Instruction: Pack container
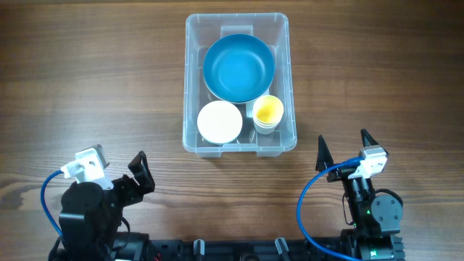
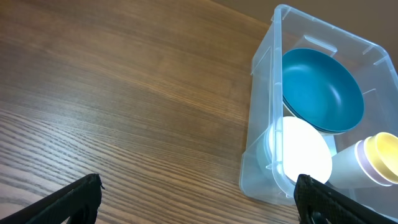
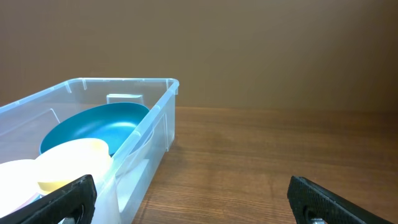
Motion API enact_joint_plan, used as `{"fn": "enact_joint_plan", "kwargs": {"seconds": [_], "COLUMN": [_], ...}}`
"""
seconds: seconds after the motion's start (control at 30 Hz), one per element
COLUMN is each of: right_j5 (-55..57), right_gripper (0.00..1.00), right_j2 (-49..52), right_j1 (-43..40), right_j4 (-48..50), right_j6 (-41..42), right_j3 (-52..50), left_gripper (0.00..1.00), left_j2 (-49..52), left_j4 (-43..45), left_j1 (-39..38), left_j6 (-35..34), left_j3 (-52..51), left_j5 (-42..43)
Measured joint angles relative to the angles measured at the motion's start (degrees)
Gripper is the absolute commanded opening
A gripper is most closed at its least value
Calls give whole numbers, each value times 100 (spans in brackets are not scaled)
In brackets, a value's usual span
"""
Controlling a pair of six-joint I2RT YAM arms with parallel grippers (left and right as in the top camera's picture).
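Observation:
The clear plastic container [image 1: 190,87] stands at the table's centre back. Inside it lie a large blue bowl [image 1: 238,67], a white bowl [image 1: 220,121] and a stack of cups with a yellow one on top [image 1: 267,112]. In the left wrist view the container [image 2: 262,106] is at the right, with the blue bowl [image 2: 323,90], white bowl [image 2: 305,149] and cups [image 2: 379,158]. In the right wrist view the container [image 3: 149,124] is at the left. My left gripper [image 1: 138,174] is open and empty at the front left. My right gripper [image 1: 342,148] is open and empty at the front right.
The wooden table [image 1: 87,80] spreads bare wood to the left and right of the container. A brown wall [image 3: 249,50] rises behind the table in the right wrist view. Blue cables [image 1: 308,199] run along both arms.

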Motion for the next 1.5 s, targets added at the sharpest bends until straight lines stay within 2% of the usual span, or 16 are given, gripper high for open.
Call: {"fn": "enact_joint_plan", "kwargs": {"seconds": [0.27,0.37,0.53,0.6,0.67,0.7,0.73,0.8,0.97,1.1,1.5], "right_j5": [-2,0,-2,0,-2,0,-2,-2,-2,-2,-2], "right_gripper": [100,100,100,100,100,100,100,100,100,100,100], "right_j2": [0,0,7,7,4,7,7,7,7,7,7], "right_j1": [0,0,0,0,0,0,0,0,0,0,0], "right_j4": [0,0,4,4,-2,4,4,2,4,4,4], "right_j6": [0,0,0,-2,-17,-17,-20,-20,-20,-20,-20], "right_j3": [0,0,0,0,0,-2,0,0,0,0,0], "left_gripper": [100,100,100,100,100,100,100,100,100,100,100], "left_j2": [0,-39,-1003,-1720,-2033,-2035,-2061,-2068,-2068,-2068,-2068], "left_j4": [-4,-415,-256,306,1486,1735,2710,3755,5239,5099,5099], "left_j1": [0,55,483,608,614,614,614,614,614,614,614], "left_j6": [0,0,0,2,24,50,175,396,999,1211,1233], "left_j3": [0,-17,-769,-1589,-2304,-2435,-2826,-3298,-4083,-4253,-4256], "left_j5": [0,2,116,236,306,330,391,411,435,579,778]}}
